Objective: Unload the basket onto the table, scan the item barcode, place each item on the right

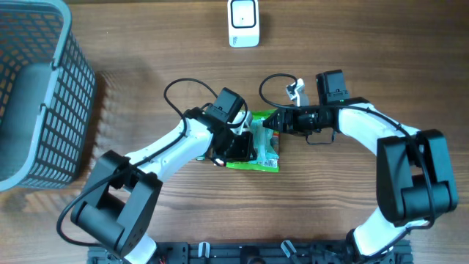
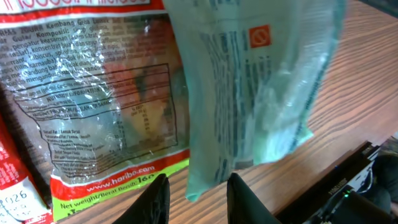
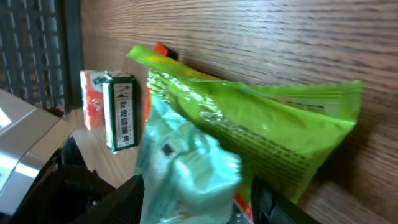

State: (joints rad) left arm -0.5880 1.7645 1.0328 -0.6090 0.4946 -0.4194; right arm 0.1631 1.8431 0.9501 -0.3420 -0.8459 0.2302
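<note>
Teal pouch (image 2: 249, 93) is glossy plastic, table (image 1: 146, 44) matt wood

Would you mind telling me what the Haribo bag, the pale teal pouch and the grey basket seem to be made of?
Haribo bag: glossy printed plastic film, judging by crinkles and glare.
Pale teal pouch: soft, semi-matte plastic film, probably; it sags and folds.
Grey basket: likely moulded plastic, with a lattice wall.

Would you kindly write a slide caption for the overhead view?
Right hand closes on a pale packet above a green bag, left hand alongside, scanner beyond.
</note>
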